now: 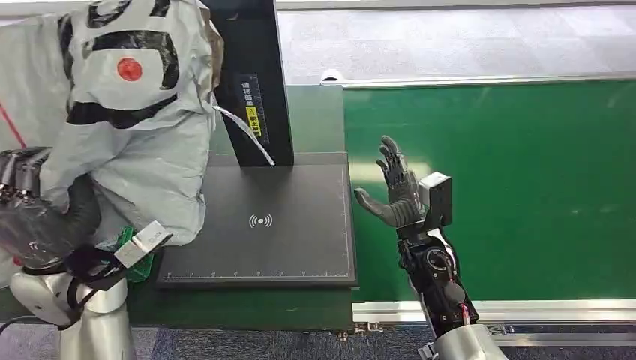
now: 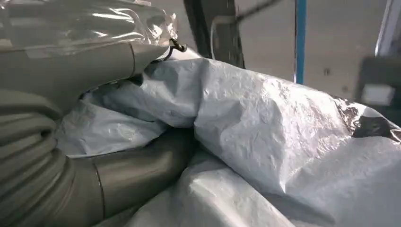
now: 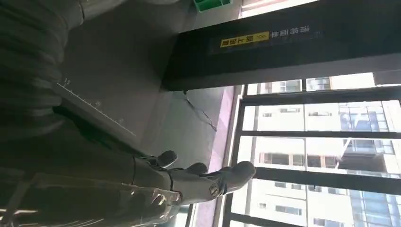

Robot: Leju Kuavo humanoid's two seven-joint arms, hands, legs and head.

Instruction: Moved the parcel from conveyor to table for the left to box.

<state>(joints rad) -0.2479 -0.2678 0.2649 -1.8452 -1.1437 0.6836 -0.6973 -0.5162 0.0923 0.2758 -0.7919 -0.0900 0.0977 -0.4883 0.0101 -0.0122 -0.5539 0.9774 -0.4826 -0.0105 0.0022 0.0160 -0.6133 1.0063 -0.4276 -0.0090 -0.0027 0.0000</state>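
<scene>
Fingers of the left hand [image 1: 34, 217] are pushed into the big grey parcel [image 1: 131, 112] and pinch a fold of its crinkly plastic, as the left wrist view shows with the bag [image 2: 265, 118] bunched between the thick thumb and the darker fingers. So the parcel is held by the left hand, off to the left side, and it hangs partly over the edge of the black scale plate [image 1: 262, 225]. Its long side runs up and away from the robot. The right hand [image 1: 397, 195] is spread wide and holds nothing; it floats over the green conveyor [image 1: 510, 187], just beside the plate and well apart from the parcel. I think the left hand is the one that has to do the next job, putting the parcel in the box. The parcel has a red dot and thick black marks I cannot read. The black post [image 1: 251, 75] has a yellow label with tiny writing, too small to read. The plate shows a little white wave sign.
</scene>
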